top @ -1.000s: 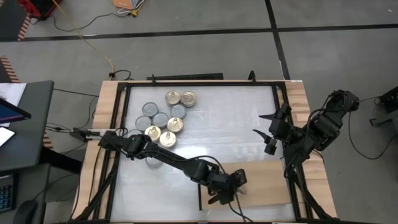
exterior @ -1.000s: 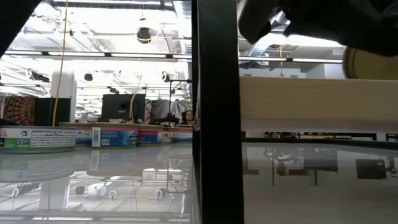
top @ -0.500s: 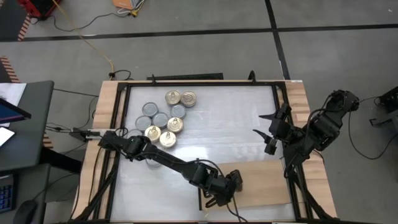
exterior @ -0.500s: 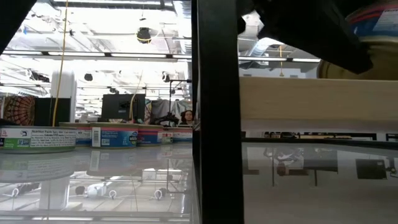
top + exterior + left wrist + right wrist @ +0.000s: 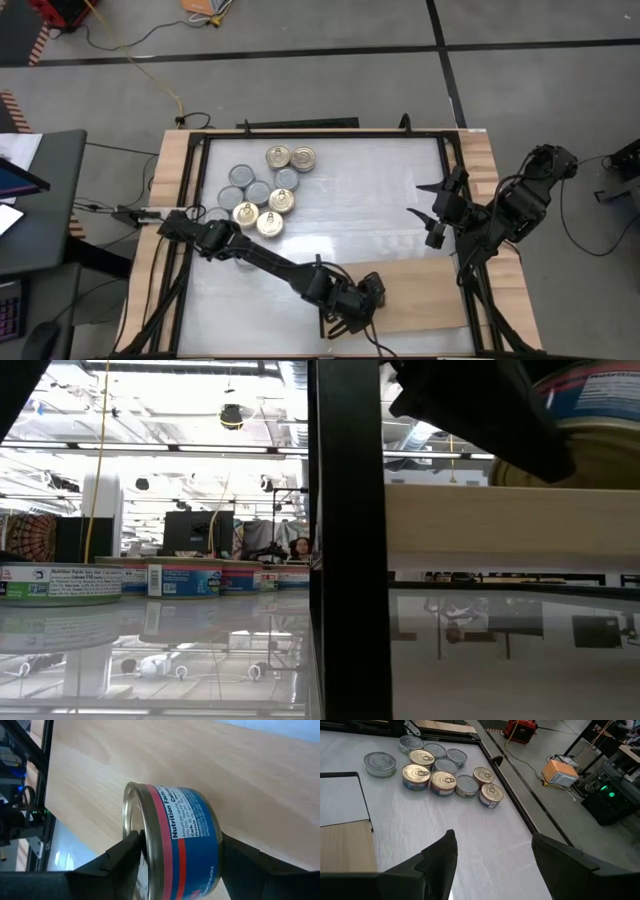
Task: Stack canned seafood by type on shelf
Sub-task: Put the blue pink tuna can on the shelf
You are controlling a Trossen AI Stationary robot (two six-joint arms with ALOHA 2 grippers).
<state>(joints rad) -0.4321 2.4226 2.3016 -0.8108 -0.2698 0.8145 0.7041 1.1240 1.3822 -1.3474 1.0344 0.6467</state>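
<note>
My left gripper [image 5: 350, 308] is shut on a can of seafood [image 5: 175, 835] with a blue and pink label, over the left end of the shelf [image 5: 425, 295], a light-brown board by the table's near edge. In the low view the can [image 5: 585, 420] sits tilted at the top face of the shelf [image 5: 500, 520]; whether it touches there I cannot tell. The other cans [image 5: 262, 188], gold-lidded and silver-lidded, stand on their bases in a cluster at the far left. My right gripper [image 5: 428, 215] waits open above the table's right side. My left gripper pinches the can between its two fingers, one finger [image 5: 122, 857] at the lid's rim [image 5: 132, 827] and the other at the opposite flat end [image 5: 220, 847]. The fingers slant down from the table's left. The can is tipped onto its edge, its label facing my wrist camera.
A lone silver-lidded can [image 5: 380, 762] stands apart from the cluster, near the left arm's elbow. Black frame bars [image 5: 190, 250] and wooden side rails [image 5: 170, 170] border the table. The white tabletop [image 5: 360, 190] lies bare between the cluster and my right gripper.
My left gripper has carried the can toward the table's left edge along the shelf and slightly down, rolling its wrist. In the low view the can has come further into sight and down to the shelf's top face.
</note>
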